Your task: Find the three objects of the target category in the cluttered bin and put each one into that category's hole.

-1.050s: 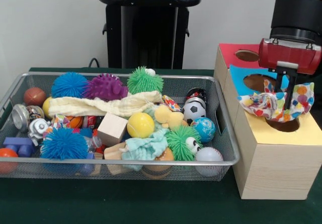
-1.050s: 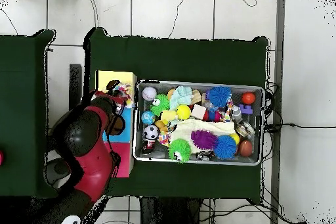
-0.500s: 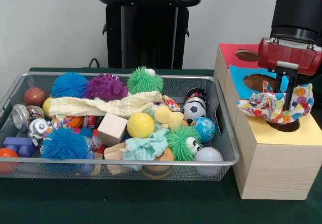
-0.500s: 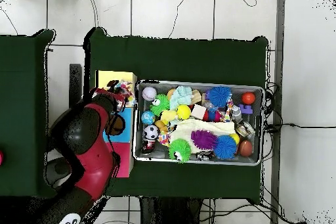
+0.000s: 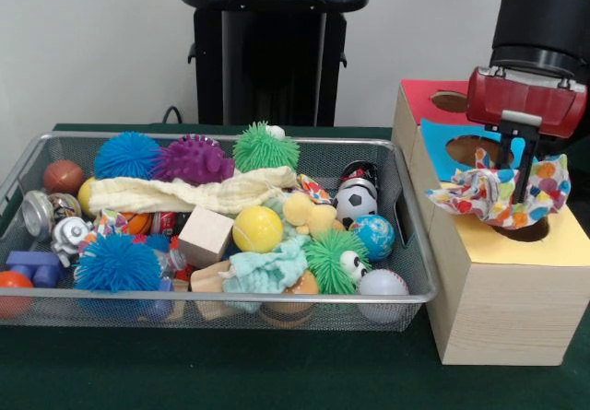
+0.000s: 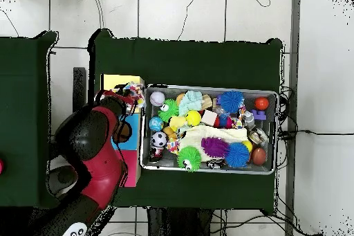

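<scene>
My gripper [image 5: 518,187] is shut on a white cloth with coloured dots [image 5: 490,196], which hangs just above the round hole [image 5: 524,230] in the yellow top of the wooden box [image 5: 498,309]. The cloth's left end droops over the box edge towards the bin. In the overhead view the gripper [image 6: 126,97] and the dotted cloth [image 6: 134,93] sit at the yellow end of the box [image 6: 114,82]. In the wire bin [image 5: 221,297] lie a cream cloth [image 5: 184,192] and a pale teal cloth [image 5: 267,272].
The box also has a blue section with a hole [image 5: 470,148] and a red section with a hole [image 5: 452,101]. The bin [image 6: 211,89] is packed with spiky balls, a soccer ball [image 5: 355,203], a wooden cube [image 5: 206,235] and other toys.
My gripper has risen slightly with the dotted cloth. The cloth's lower part still hangs just over the yellow hole and its left end has spread further left.
</scene>
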